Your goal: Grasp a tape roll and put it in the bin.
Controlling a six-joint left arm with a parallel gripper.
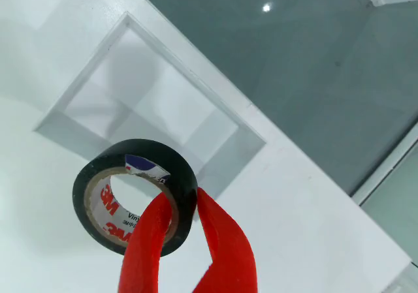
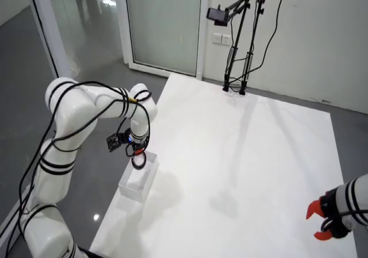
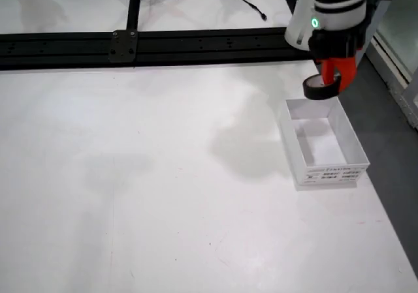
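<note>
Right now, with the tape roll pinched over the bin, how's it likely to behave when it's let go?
The black tape roll is a rigid ring, so it should probably drop without flopping. The gripper pinches one wall only, so it might swing. Round, it could roll inside the white bin.

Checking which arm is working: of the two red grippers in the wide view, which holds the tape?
The gripper over the bin, at left; the other gripper, bottom right, is empty.
</note>
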